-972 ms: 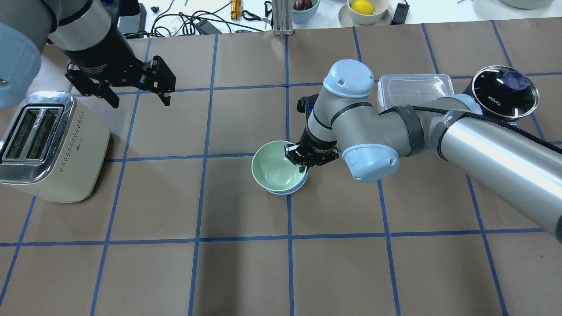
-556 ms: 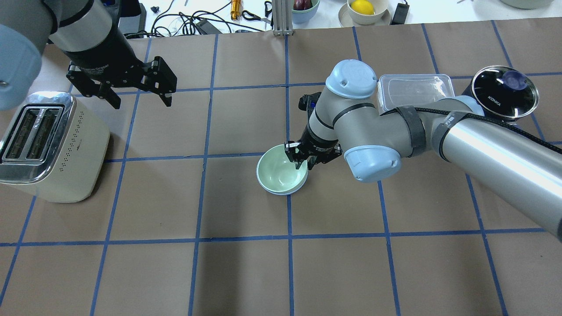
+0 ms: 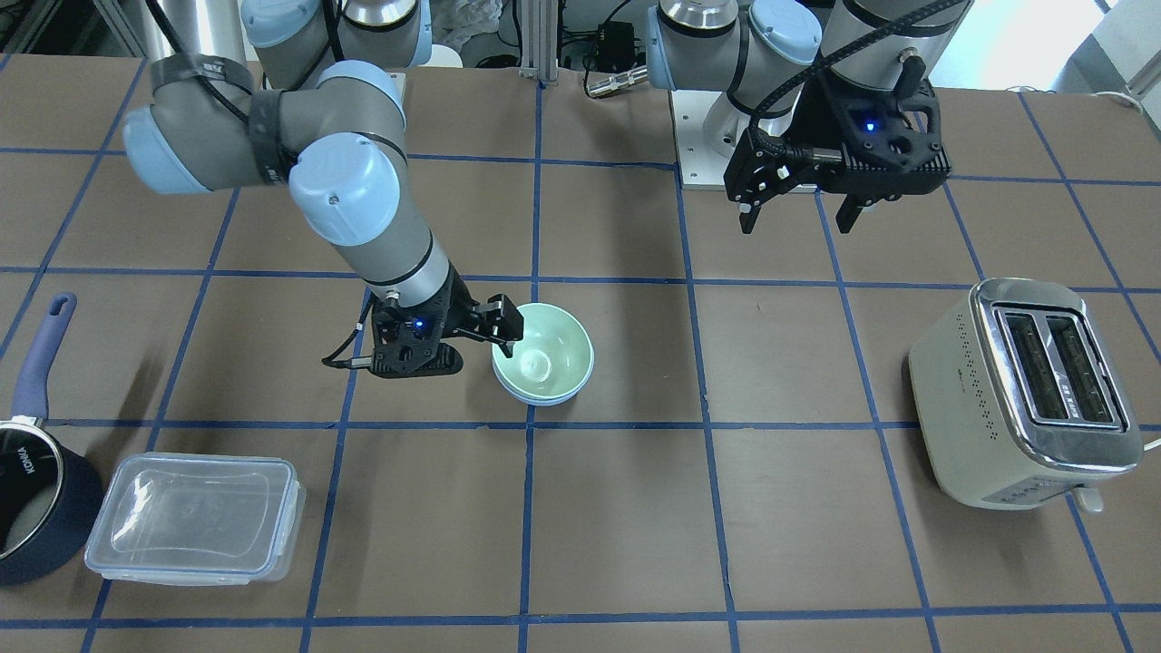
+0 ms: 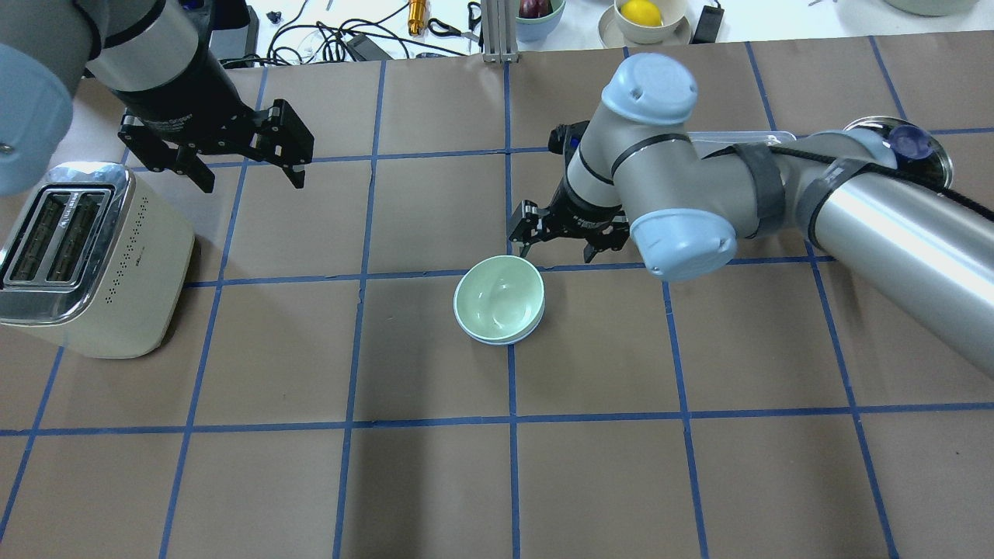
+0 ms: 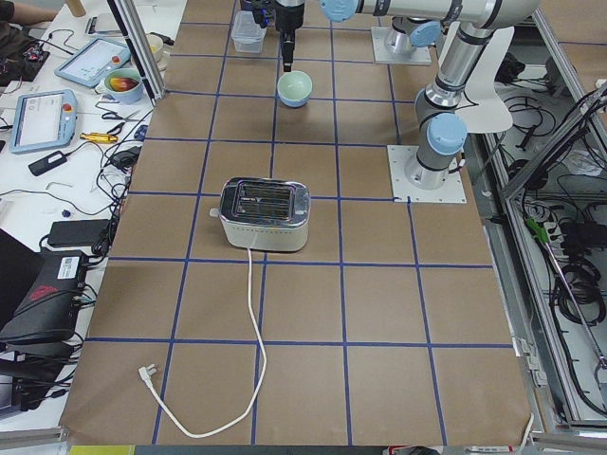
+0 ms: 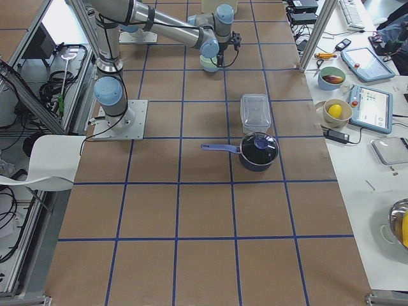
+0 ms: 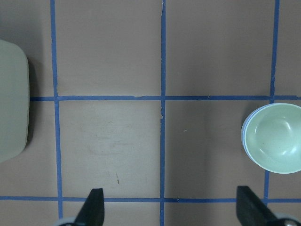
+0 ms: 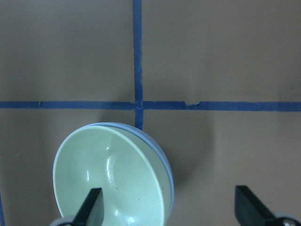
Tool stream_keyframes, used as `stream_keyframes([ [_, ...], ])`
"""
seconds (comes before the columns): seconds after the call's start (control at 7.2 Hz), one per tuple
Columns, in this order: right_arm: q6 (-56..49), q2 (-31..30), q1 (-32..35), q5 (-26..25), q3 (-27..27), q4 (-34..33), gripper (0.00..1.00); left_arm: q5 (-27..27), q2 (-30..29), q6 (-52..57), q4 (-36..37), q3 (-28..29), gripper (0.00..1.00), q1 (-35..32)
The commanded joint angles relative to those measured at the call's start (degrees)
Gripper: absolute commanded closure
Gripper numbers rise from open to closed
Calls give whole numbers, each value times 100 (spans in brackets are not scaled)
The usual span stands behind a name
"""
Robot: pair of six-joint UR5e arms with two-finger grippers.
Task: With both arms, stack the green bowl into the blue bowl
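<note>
The green bowl (image 4: 498,297) sits nested inside the blue bowl (image 4: 506,340), of which only a thin rim shows, near the table's middle. My right gripper (image 4: 559,247) is open and empty, just beyond the bowls and raised off them. In the right wrist view the green bowl (image 8: 110,176) lies low left under the fingertips (image 8: 91,209), with the blue bowl's rim (image 8: 167,172) around it. My left gripper (image 4: 250,177) is open and empty, high above the table next to the toaster. The left wrist view shows the green bowl (image 7: 275,141) at its right edge.
A cream toaster (image 4: 85,256) stands at the left. A clear lidded container (image 3: 195,517) and a dark saucepan (image 3: 27,490) lie at the robot's right. Cables and fruit bowls (image 4: 644,19) lie beyond the table's far edge.
My right gripper let go of the green bowl's rim, opened, and drew back and up. The green bowl dropped level into the blue bowl. The left arm has not moved.
</note>
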Motion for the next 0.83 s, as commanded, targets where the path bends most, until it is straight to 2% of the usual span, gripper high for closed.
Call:
stream_keyframes([
  [0.0, -644, -262, -450, -328, -1611, 2570, 0, 6, 6, 0, 0, 0, 0, 0],
  [0.14, -1249, -288, -653, -775, -2298, 3567, 0, -3, 6, 0, 0, 0, 0, 0],
  [0.28, -1742, -401, -1011, -1179, -2653, 4029, 0, 6, 6, 0, 18, 0, 0, 8],
  [0.42, -2051, -707, -1259, -1262, -2639, 4077, 0, 6, 6, 0, 18, 0, 0, 9],
  [0.69, -2002, -1060, -1323, -1262, -2403, 3964, 0, -3, -3, 0, 18, 0, 0, 0],
])
